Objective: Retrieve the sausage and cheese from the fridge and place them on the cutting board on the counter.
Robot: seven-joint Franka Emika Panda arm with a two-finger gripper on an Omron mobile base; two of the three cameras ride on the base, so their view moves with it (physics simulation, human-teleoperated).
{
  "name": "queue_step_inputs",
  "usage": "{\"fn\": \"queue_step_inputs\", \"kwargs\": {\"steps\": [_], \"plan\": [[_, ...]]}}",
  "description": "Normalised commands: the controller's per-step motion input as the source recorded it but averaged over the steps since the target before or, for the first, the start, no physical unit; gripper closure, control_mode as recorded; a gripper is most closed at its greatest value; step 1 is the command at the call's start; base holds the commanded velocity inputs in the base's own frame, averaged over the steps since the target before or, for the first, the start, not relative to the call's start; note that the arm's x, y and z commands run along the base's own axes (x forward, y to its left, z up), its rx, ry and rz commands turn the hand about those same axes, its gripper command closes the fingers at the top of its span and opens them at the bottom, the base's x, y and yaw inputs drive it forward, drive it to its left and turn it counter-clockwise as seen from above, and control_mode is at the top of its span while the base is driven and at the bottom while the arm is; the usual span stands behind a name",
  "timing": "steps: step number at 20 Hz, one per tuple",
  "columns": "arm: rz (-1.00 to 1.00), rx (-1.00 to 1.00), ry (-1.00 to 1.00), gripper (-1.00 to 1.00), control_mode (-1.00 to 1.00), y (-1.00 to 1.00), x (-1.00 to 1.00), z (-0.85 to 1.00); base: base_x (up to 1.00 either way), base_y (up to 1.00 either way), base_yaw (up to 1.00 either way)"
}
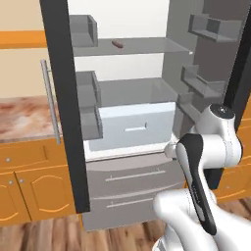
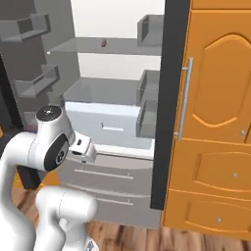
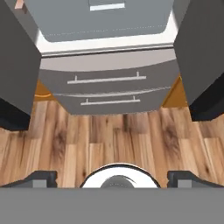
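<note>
Stood before the fridge [image 1: 147, 98] with both upper doors swung wide. Caught from the left base view a strip of marbled table [image 1: 22, 115] at nine o'clock, over orange cabinets [image 1: 29, 181], beside the left door's bar handle [image 1: 50, 100]; saw from the right base view, instead, a tall orange cabinet front [image 2: 218, 112] at three o'clock with small round knobs. Found the sausage [image 1: 117, 44] lying on the upper grey shelf [image 1: 147, 48], toward twelve o'clock in both base views, small and reddish-brown, and from the right little more than a dark speck. Looked down through the hand view on the two lower drawers [image 3: 109, 85] at twelve o'clock and on the wooden floor [image 3: 113, 144] below them, with the gripper [image 3: 112, 178] at six o'clock, jaws spread wide and pinching nothing, one dark tip at each lower corner. Placed the sausage well apart from the jaws, high up on its shelf while the hand hung low near the drawer fronts, facing downward. Could not make out the jaws themselves in the base views, the hand being folded behind the arm's white links. Lost the fridge top beyond the frame edge, the door bins cut off at the corners. Could not pick out cheese or cutting board anywhere.
</note>
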Motion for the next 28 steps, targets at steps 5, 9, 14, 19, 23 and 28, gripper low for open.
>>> {"fn": "queue_step_inputs", "kwargs": {"steps": [5,9,14,19,23,28], "plan": [[0.00,0.00,0.00,-1.00,1.00,0.00,0.00,0.00,1.00,-0.01,0.25],[0.00,0.00,0.00,-1.00,1.00,0.00,0.00,0.00,0.86,-0.06,0.15],[0.00,0.00,0.00,-1.00,1.00,0.00,0.00,0.00,0.38,-0.03,0.03],[0.00,0.00,0.00,-1.00,1.00,0.00,0.00,0.00,0.01,0.00,0.00],[0.00,0.00,0.00,-1.00,1.00,0.00,0.00,0.00,0.00,0.00,0.00],[0.00,0.00,0.00,-1.00,1.00,0.00,0.00,0.00,0.00,0.00,0.00]]}}
